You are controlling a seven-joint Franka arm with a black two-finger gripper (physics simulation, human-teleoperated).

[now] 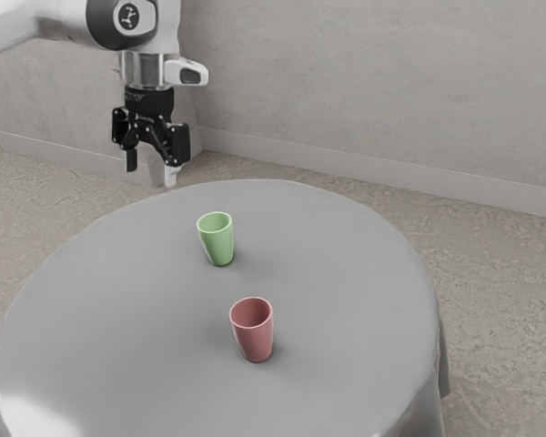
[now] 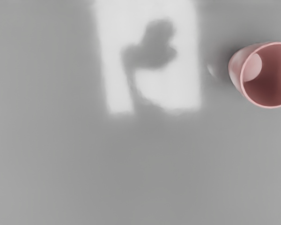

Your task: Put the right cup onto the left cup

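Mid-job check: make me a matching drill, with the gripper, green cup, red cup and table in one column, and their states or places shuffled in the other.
A. gripper
B. green cup
C. red cup
D. table

1. upright, nearer the exterior camera
2. grey, under both cups
3. open, holding nothing
4. upright, farther from the exterior camera

Pairs: A-3, B-4, C-1, D-2

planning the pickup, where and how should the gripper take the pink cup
Probably by its upper wall, from straight above, the open gripper straddling it, one finger inside: the pink cup stands upright, mouth up, narrowing toward its base, apart from the green cup.
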